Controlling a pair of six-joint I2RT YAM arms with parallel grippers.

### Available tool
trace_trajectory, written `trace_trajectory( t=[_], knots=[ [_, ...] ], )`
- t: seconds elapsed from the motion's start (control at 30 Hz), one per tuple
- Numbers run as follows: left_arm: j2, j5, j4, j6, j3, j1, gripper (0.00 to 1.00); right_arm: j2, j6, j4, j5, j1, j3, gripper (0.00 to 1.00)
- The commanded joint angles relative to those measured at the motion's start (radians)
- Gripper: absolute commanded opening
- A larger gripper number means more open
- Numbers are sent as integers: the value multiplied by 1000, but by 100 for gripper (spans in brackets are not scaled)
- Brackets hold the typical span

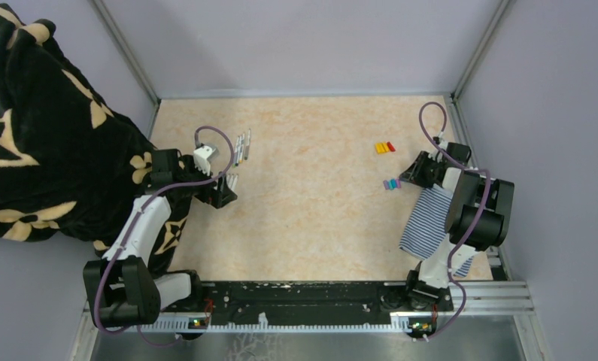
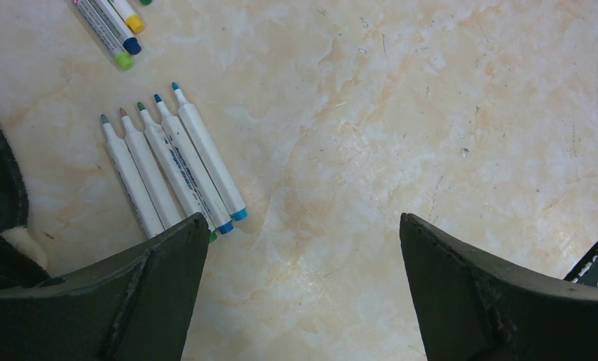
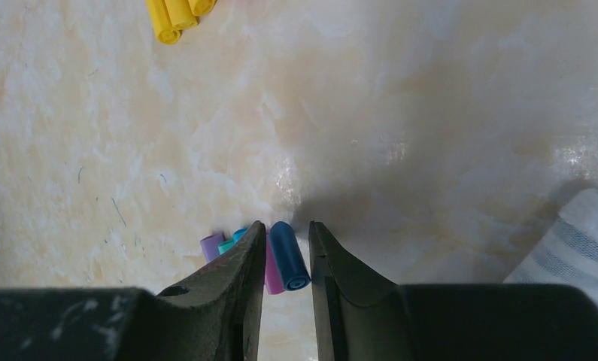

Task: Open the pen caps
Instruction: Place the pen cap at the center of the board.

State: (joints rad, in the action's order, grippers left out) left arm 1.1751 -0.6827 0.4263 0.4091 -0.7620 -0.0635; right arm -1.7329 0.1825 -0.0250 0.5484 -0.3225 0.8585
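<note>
Where the blue cap point(image 3: 289, 256) lay on the tabletop point(image 3: 92, 150) beside purple and teal pen caps point(image 3: 213, 246), the right gripper point(image 3: 286, 226) had its fingers flanking it closely — pinching or not, unclear. The left gripper point(image 2: 303, 219) hovered, fingers spread wide, beside uncapped pens point(image 2: 171, 165) — their ends partly hidden.

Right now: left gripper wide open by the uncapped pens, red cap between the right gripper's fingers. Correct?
Not red. The cap between the fingers of the right gripper is blue, as the right wrist view shows. The rest holds: the left gripper is wide open by the uncapped pens.
</note>
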Motion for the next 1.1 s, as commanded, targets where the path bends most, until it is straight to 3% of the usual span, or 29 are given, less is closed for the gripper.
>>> trace_trajectory(
  t=[0.0, 0.87, 1.07],
  knots=[
    [-19, -26, -3, 20, 11, -7, 100, 19, -17, -18, 13, 9, 14, 28],
    [-19, -29, -6, 23, 16, -7, 100, 62, -35, -60, 2, 7, 16, 34],
    [-38, 0, -7, 17, 1, -8, 100, 133, -68, -79, -30, 8, 26, 44]
  ],
)
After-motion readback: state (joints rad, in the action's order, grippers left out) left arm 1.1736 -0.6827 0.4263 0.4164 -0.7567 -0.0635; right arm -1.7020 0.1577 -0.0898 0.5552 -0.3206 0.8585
